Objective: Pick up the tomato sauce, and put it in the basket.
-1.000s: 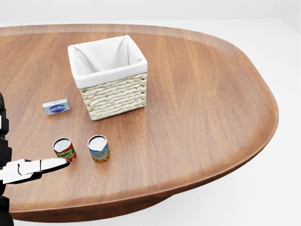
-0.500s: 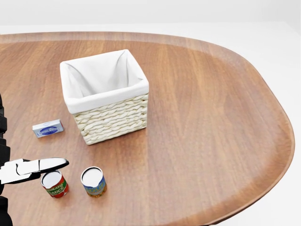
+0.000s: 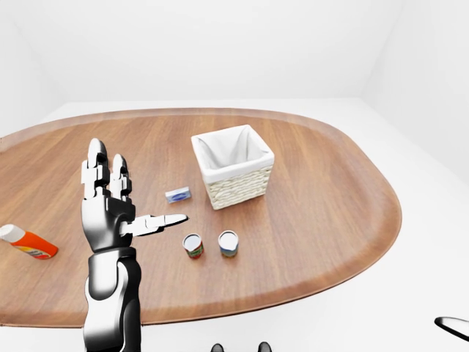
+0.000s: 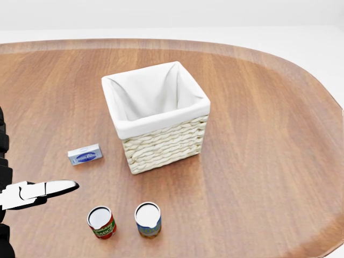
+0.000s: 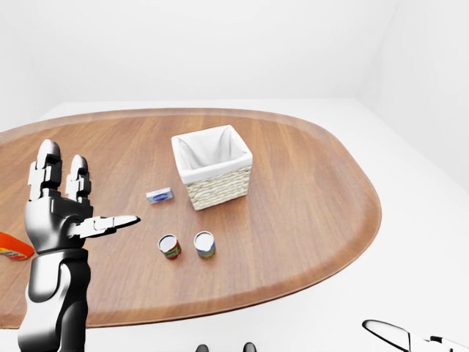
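Note:
The tomato sauce can (image 4: 101,222), red-labelled with a white top, stands upright on the wooden table, below and left of the basket (image 4: 161,124). The basket is woven with a white lining and nothing shows inside it. My left hand (image 3: 123,202) is open and raised, fingers up and thumb pointing right, to the left of the can and apart from it. Only its thumb (image 4: 54,188) and the dark edge of its fingers and palm show in the head view. A sliver at the bottom right of the right-eye view (image 5: 410,334) seems to be my right hand; its state is unclear.
A second can (image 4: 148,219) with a blue and yellow label stands just right of the tomato sauce. A small blue box (image 4: 85,155) lies left of the basket. An orange bottle (image 3: 26,242) lies at the table's left. The table edge (image 3: 293,293) curves below the cans.
The whole picture has shifted: basket, cans and box now sit further right and lower in the head view, so the camera has moved. My left thumb keeps its place in the view.

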Robot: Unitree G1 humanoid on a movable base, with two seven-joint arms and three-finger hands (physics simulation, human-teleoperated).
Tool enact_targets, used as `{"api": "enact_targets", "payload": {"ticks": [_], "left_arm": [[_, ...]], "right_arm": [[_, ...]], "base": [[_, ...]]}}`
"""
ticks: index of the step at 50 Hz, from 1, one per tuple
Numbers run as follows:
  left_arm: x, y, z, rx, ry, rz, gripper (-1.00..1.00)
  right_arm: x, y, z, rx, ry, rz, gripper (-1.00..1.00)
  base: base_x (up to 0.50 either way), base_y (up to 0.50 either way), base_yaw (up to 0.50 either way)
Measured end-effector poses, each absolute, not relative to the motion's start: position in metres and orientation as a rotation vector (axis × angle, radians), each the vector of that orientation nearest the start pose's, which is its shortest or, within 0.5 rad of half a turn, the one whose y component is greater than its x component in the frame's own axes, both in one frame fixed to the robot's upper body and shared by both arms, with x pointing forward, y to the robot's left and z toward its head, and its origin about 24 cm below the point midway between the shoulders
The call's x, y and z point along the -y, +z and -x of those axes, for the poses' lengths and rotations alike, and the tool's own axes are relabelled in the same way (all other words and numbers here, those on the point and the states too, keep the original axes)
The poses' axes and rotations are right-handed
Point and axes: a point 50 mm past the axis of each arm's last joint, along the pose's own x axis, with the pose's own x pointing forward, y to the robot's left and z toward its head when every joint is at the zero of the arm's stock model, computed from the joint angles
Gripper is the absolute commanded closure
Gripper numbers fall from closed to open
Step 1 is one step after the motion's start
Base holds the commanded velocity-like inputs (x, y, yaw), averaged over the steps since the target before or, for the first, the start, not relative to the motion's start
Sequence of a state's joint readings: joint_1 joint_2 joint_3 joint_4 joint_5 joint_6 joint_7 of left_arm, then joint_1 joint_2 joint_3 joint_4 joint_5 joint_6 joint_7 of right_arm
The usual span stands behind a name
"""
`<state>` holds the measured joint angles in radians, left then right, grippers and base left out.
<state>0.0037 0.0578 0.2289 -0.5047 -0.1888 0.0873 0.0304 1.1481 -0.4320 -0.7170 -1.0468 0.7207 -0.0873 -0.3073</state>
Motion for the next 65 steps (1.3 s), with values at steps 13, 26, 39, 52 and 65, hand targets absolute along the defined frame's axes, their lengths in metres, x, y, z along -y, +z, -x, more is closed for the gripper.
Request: {"api": "enact_targets", "payload": {"ticks": [13, 26, 39, 52, 65], "left_arm": [[-0.206, 0.15, -0.227, 0.429, 0.19, 0.08, -1.0], [-0.206, 0.148, -0.227, 0.422, 0.187, 0.08, -1.0], [-0.204, 0.147, -0.229, 0.415, 0.18, 0.075, -1.0], [-0.164, 0.205, -0.231, 0.66, -0.066, -0.23, -1.0], [-0.147, 0.215, -0.259, 0.579, -0.205, -0.806, -1.0]], "right_arm": [[0.266, 0.2, -0.056, 0.188, -0.477, 0.246, -1.0], [0.266, 0.2, -0.056, 0.18, -0.478, 0.251, -1.0], [0.267, 0.199, -0.055, 0.162, -0.485, 0.257, -1.0], [0.266, 0.196, -0.053, 0.139, -0.489, 0.251, -1.0], [0.265, 0.195, -0.053, 0.156, -0.484, 0.225, -1.0]], "base": [[0.11, 0.08, 0.0], [0.19, 0.0, 0.0], [0.09, 0.0, 0.0], [0.0, 0.0, 0.0], [0.0, 0.0, 0.0]]}}
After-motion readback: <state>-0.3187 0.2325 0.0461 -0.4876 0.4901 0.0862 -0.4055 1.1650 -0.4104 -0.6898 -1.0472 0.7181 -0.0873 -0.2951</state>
